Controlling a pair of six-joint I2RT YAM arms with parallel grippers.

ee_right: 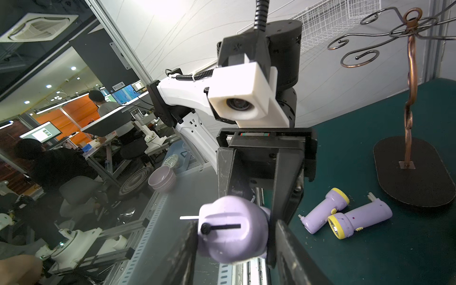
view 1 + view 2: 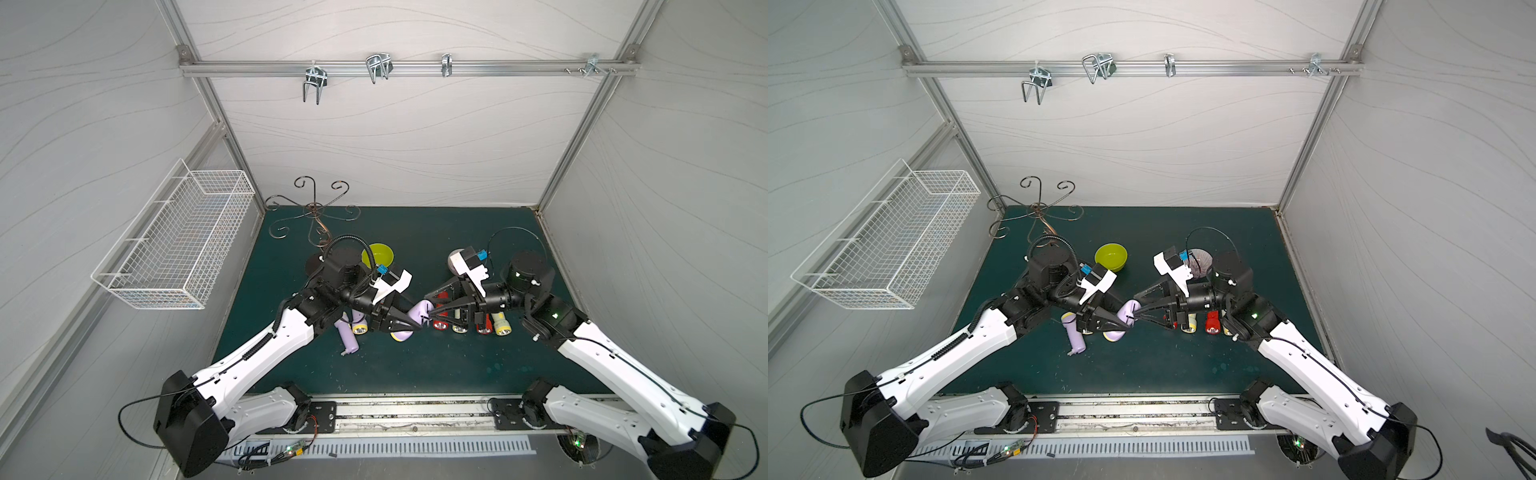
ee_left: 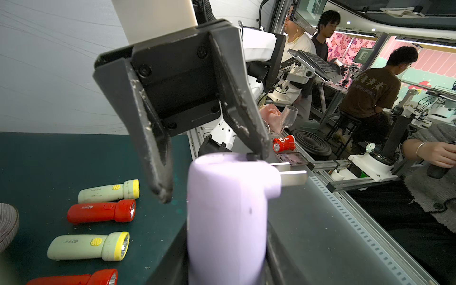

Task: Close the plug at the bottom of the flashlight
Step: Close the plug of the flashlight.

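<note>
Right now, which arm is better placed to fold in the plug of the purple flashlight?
Right. The right gripper stands open at the bottom end of the purple flashlight, one finger beside the projecting plug. The left gripper is shut on its body, steadying it.

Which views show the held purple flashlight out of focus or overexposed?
Left wrist view: the purple flashlight is soft and washed out, very close to the camera. Right wrist view: its end is slightly blurred. Both top views: small but evenly lit.

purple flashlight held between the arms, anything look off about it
Yes. The purple flashlight, clamped in the left gripper, has its two metal plug prongs sticking out sideways from the bottom end, not folded in. The right gripper straddles that end, jaws open.
</note>
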